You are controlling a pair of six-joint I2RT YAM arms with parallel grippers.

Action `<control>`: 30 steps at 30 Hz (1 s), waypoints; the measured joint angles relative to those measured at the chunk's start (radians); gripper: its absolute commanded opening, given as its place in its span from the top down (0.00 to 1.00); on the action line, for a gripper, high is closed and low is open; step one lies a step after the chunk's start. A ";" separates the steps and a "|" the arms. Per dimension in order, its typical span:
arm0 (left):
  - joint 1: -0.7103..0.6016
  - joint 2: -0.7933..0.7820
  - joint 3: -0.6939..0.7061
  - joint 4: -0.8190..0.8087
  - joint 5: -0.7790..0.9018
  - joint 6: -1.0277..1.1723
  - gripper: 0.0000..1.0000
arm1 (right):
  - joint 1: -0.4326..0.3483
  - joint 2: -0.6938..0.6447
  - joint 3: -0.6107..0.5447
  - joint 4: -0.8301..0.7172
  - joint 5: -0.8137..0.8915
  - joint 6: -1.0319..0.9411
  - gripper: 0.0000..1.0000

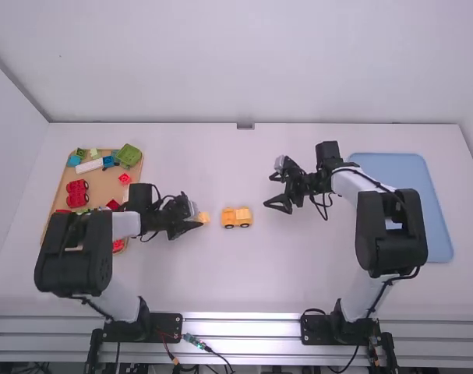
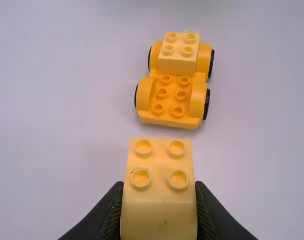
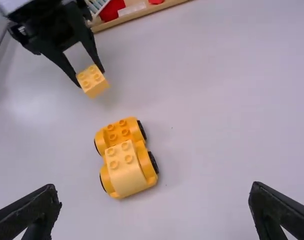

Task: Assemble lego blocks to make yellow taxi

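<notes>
Left of the car, my left gripper (image 1: 194, 221) is shut on a light yellow block (image 1: 204, 217); in the left wrist view the block (image 2: 160, 185) sits between the fingers of the left gripper (image 2: 160, 212), studs showing. The orange-yellow wheeled base (image 1: 229, 217) stands mid-table, with another light yellow block (image 2: 179, 54) on one end and bare studs on the end nearer the held block. My right gripper (image 1: 277, 204) is open to the right of the car; in the right wrist view the fingers of the right gripper (image 3: 154, 202) stand wide apart with the car (image 3: 125, 159) beyond them.
A wooden tray (image 1: 104, 185) at the left holds red, green, blue and white blocks, partly under the left arm. At the right, a blue tray (image 1: 441, 226) lies partly beneath the right arm.
</notes>
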 measured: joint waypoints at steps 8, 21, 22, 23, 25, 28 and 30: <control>-0.002 0.115 0.192 -0.367 0.082 0.259 0.98 | 0.000 0.000 0.000 -0.020 0.005 -0.040 0.01; -0.001 0.149 0.056 0.110 0.125 0.188 0.98 | 0.000 -0.005 -0.186 0.336 -0.009 -0.038 0.01; -0.001 0.151 0.046 0.130 0.135 0.170 0.98 | 0.000 -0.005 -0.212 0.388 -0.015 -0.026 0.01; -0.001 0.152 0.041 0.140 0.142 0.157 0.98 | 0.000 -0.005 -0.227 0.417 -0.019 -0.021 0.01; -0.001 0.152 0.034 0.167 0.168 0.112 0.98 | 0.003 -0.005 -0.274 0.502 -0.031 -0.009 0.01; -0.001 0.152 0.035 0.172 0.195 0.079 0.98 | 0.018 -0.005 -0.324 0.583 -0.031 0.002 0.01; -0.001 0.152 0.035 0.162 0.214 0.063 0.98 | 0.046 -0.005 -0.356 0.638 -0.026 0.010 0.01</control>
